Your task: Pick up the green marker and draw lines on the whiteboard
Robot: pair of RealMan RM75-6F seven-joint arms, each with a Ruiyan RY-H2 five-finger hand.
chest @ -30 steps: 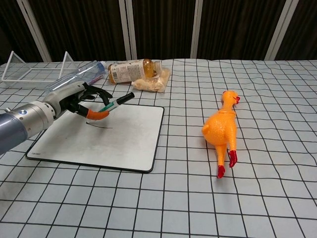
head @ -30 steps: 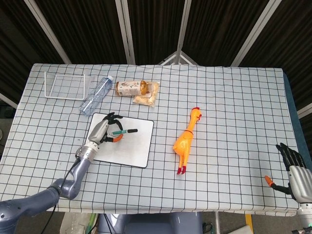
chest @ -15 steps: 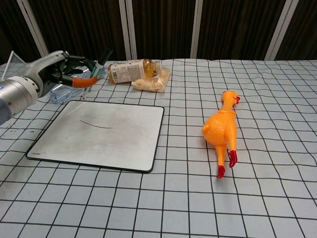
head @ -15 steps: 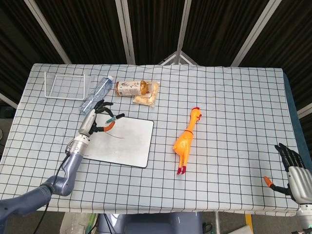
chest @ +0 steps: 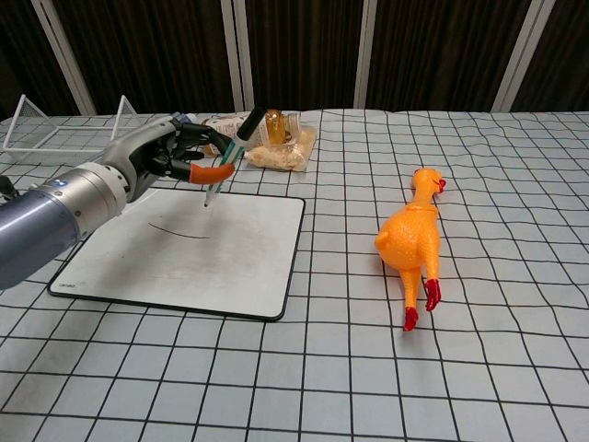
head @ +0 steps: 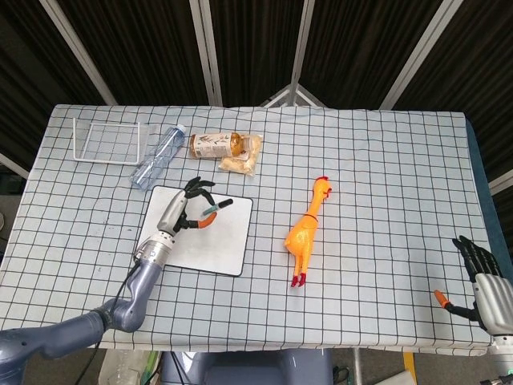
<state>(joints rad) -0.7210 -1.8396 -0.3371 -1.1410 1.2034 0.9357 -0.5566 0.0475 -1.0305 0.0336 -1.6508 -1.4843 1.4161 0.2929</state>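
The white whiteboard (head: 218, 241) (chest: 230, 262) lies flat on the checkered cloth at the left, with a short dark line (chest: 179, 231) drawn on it. My left hand (head: 183, 210) (chest: 170, 155) hovers over the board's upper part and grips the green marker (head: 213, 208) (chest: 230, 155). The marker is tilted, tip down, just above the board. My right hand (head: 481, 277) hovers at the table's near right corner, fingers apart, holding nothing; the chest view does not show it.
A yellow rubber chicken (head: 307, 228) (chest: 411, 239) lies right of the board. Behind the board are a clear plastic bottle (head: 159, 156), a brown drink bottle (head: 215, 144) (chest: 269, 124), a snack bag (head: 243, 163) (chest: 283, 155) and a white wire rack (head: 107, 140) (chest: 46, 129).
My left hand lifted the marker off the board toward the far left, then swung back right; it now holds the marker over the board's upper middle, right of the drawn line.
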